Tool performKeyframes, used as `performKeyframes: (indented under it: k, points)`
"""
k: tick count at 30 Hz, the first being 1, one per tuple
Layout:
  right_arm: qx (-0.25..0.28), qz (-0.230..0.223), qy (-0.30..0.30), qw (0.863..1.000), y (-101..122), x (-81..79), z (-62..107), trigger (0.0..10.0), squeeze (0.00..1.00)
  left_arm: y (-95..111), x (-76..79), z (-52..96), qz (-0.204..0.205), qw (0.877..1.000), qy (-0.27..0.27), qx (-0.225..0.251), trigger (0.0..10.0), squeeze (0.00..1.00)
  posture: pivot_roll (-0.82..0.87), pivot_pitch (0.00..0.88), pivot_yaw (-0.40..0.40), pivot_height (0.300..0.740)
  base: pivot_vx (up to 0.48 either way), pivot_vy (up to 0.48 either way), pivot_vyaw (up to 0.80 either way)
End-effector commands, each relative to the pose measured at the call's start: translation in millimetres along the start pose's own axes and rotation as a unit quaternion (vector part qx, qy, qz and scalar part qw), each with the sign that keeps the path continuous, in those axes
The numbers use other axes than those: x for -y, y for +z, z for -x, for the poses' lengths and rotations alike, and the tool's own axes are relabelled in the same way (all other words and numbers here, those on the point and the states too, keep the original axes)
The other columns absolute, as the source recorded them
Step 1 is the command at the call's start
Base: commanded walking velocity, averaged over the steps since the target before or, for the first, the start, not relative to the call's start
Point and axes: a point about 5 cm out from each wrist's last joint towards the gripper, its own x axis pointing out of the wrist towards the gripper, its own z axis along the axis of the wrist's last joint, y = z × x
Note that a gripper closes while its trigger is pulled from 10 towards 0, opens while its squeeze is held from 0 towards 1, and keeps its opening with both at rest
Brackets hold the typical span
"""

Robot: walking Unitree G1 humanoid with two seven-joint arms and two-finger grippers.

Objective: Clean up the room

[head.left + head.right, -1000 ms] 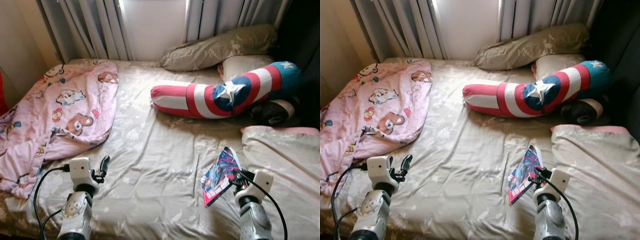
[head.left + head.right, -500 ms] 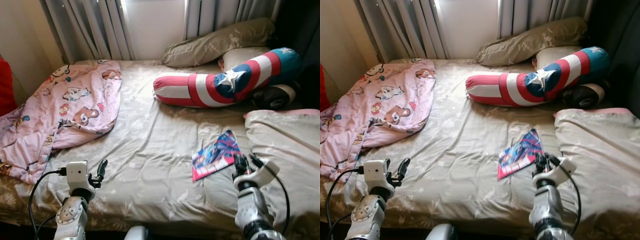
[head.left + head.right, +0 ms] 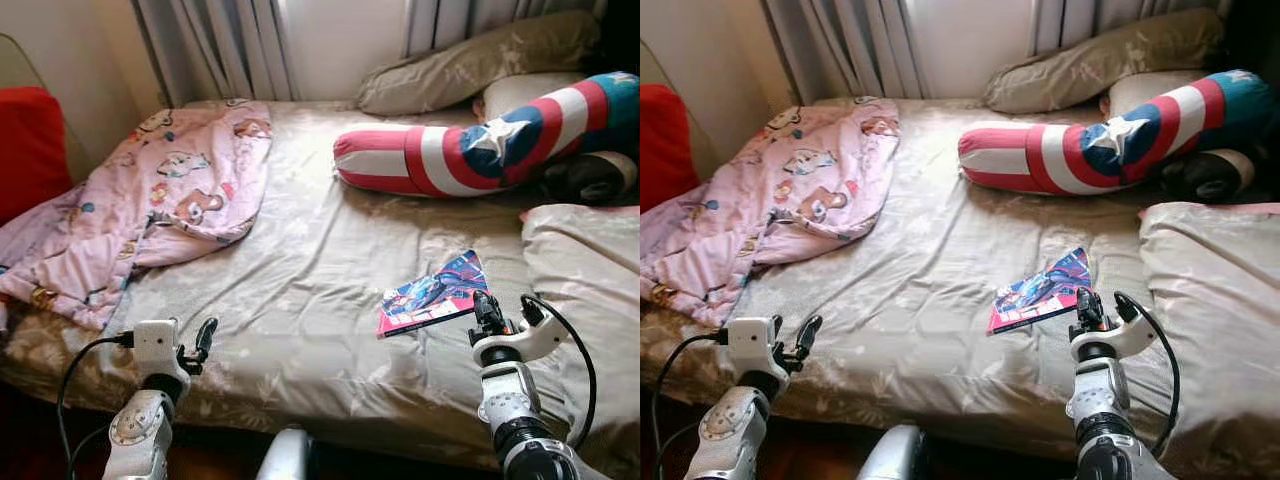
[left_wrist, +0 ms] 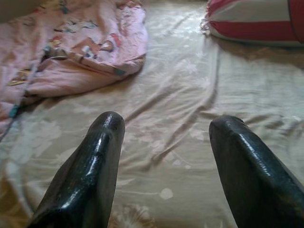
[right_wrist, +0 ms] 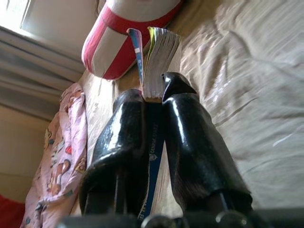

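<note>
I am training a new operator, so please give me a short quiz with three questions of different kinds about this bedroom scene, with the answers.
1. True or false: the right gripper has its jaws shut on the comic book.
2. Multiple choice: what lies on the bed's left side? A) a pink cartoon-print blanket B) a laptop C) a green towel
3. Fill in: the left gripper hovers over the sheet with its jaws ____.

Key
1. True; in the right wrist view the book's page edge sits between the two black fingers.
2. A; the pink cartoon-print blanket is bunched there.
3. open; nothing is between them.
</note>
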Motion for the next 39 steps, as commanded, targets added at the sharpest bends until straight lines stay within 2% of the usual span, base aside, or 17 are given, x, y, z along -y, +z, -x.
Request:
performKeyframes:
  k: [1, 17, 25, 28, 30, 32, 35, 39]
  points:
    - [0.009, -0.001, 0.014, 1.0, 2, -2.9, -1.2, 10.0, 0.0, 3, -1.1, 0.3, -0.002, 1.0, 0.0, 0.001, 10.0, 0.0, 0.15, 0.055, 0.065, 0.646, 0.307, 0.0, 0.0]
    - [0.002, 0.001, -0.013, 1.0, 4, 5.4, 1.1, 10.0, 0.0, 5, -9.6, 5.6, -0.017, 1.0, 0.0, -0.003, 10.0, 0.0, 0.16, 0.098, 0.07, 0.646, 0.329, 0.0, 0.0]
    - [-0.039, 0.038, 0.018, 0.998, -2, 4.1, 2.9, 10.0, 0.0, 5, -7.1, 9.1, -0.031, 0.999, -0.016, -0.01, 10.0, 0.0, 0.15, 0.113, 0.082, 0.646, 0.161, 0.0, 0.0]
    - [-0.063, 0.006, 0.075, 0.995, -12, -3.4, 4.4, 10.0, 0.0, 3, -7.4, 12.6, -0.034, 0.999, -0.019, -0.015, 10.0, 0.0, 0.16, 0.132, 0.088, 0.646, 0.0, 0.0, 0.0]
    - [-0.064, -0.011, 0.09, 0.994, -14, -5.0, 5.5, 10.0, 0.0, 3, -7.8, 15.3, -0.036, 0.999, -0.021, -0.016, 10.0, 0.0, 0.16, 0.133, 0.09, 0.646, 0.0, 0.0, 0.0]
    - [-0.066, -0.016, 0.086, 0.994, -16, -3.8, 6.7, 10.0, 0.0, 5, -8.3, 17.4, -0.038, 0.999, -0.023, -0.015, 10.0, 0.0, 0.17, 0.146, 0.094, 0.646, 0.0, 0.0, 0.0]
    - [-0.074, -0.052, 0.054, 0.994, -25, 3.8, 13.2, 10.0, 0.0, 6, -11.2, 23.1, -0.047, 0.998, -0.028, -0.02, 10.0, 0.0, 0.21, 0.162, 0.105, 0.646, 0.0, 0.0, 0.0]
    - [-0.082, -0.075, 0.044, 0.993, -35, 5.7, 17.9, 10.0, 0.0, 10, -16.8, 30.6, -0.063, 0.997, -0.034, -0.021, 10.0, 0.0, 0.22, 0.19, 0.12, 0.646, 0.0, 0.0, 0.0]
